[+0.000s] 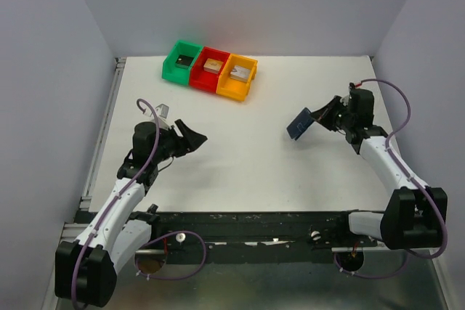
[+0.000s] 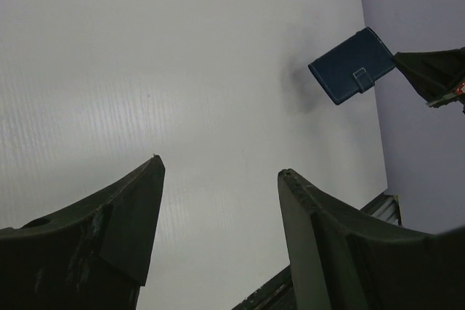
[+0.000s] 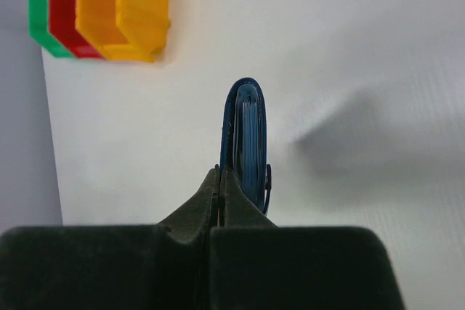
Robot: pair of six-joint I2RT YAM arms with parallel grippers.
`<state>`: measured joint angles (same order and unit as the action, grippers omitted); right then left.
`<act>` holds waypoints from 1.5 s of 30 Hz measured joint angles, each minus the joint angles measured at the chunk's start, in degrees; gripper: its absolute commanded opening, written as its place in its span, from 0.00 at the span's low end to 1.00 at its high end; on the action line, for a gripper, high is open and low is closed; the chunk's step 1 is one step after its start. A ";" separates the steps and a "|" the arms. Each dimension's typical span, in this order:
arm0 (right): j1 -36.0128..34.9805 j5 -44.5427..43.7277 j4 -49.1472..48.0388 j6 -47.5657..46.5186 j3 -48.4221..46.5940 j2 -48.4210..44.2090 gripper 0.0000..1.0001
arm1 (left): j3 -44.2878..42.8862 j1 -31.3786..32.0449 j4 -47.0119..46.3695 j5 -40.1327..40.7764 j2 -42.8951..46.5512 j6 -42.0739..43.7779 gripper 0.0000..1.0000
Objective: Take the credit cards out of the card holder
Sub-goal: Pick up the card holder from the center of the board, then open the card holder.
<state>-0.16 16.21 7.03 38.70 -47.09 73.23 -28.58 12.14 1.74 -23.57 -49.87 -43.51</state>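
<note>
Black rail [image 1: 240, 217], white, perhaps ribbed table [image 1: 240, 157], grey walls [image 1: 254, 5]

Top cam: fixed, high, behind the arms [image 1: 120, 205], bases at frame bottom. Looks down+fwd, wide: whole table [image 1: 240, 168], both arms, bins [image 1: 210, 69] at far edge.
L wrist cam: low over table, looks out btwn its own spread fingers [image 2: 116, 230] twd the right side. Holder [image 2: 352, 65] mid-range, upper right, w/ right gripper [image 2: 399, 57] tip at frame edge.
R wrist cam: looks along its own pinched fingers [image 3: 192, 214], holder edge-on, v close. Bins top-left, farther off.
Overlap: holder in all 3. Bins in top + R wrist. Right gripper in top + both wrist cams.
</note>
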 measured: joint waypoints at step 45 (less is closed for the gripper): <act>-22.86 49.68 -24.00 12.74 -1.99 -7.61 0.00 | -1.51 12.59 -50.51 -29.88 -14.53 -11.10 0.99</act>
<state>-23.03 65.89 -16.97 51.44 -49.08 65.63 -30.09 24.73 -48.77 -53.45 -64.40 -54.61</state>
